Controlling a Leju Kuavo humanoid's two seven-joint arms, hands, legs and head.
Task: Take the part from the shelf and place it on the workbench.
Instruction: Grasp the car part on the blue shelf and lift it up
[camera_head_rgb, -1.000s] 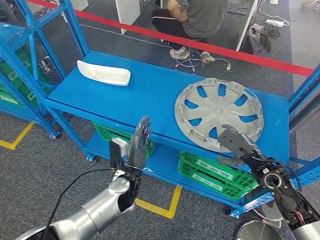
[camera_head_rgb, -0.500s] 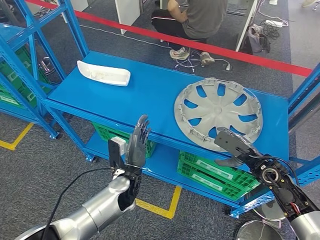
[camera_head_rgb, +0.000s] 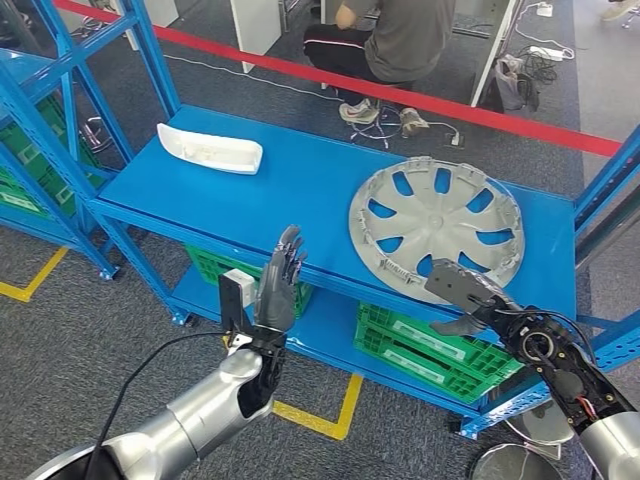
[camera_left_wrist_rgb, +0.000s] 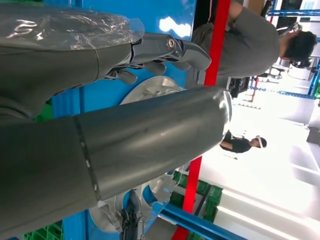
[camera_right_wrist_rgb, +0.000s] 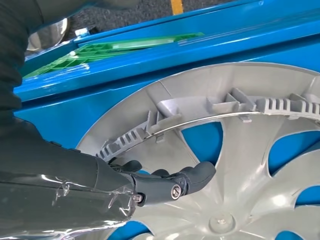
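- Blue steel shelf (camera_head_rgb: 302, 190): the top deck carries both loose parts; green plastic crates (camera_head_rgb: 423, 345) sit on the lower deck.
- Round silver-grey plastic wheel cover (camera_head_rgb: 438, 225): lies flat, inner face up, on the right half of the top deck, its near rim close to the deck's near edge. It has spoke-shaped cut-outs showing blue through them, a raised rim with ribbed clips, and a thin metal retaining ring running through those clips.
- Handling, judged: light for its span, a thin moulding that would flex if lifted by one edge; smooth faces likely slippery, and the clips and ring look breakable. The rim or a spoke edge at a cut-out offers the best hold, preferably on two opposite sides.
- Long white moulded plastic trim piece (camera_head_rgb: 210, 149): far left of the deck, well apart from the cover.
- Right hand (camera_head_rgb: 462, 290): over the cover's near rim, fingers partly curled and close together, holding nothing; contact with the rim cannot be confirmed.
- Left hand (camera_head_rgb: 278, 285): raised upright before the shelf's near edge, fingers straight and spread, empty.
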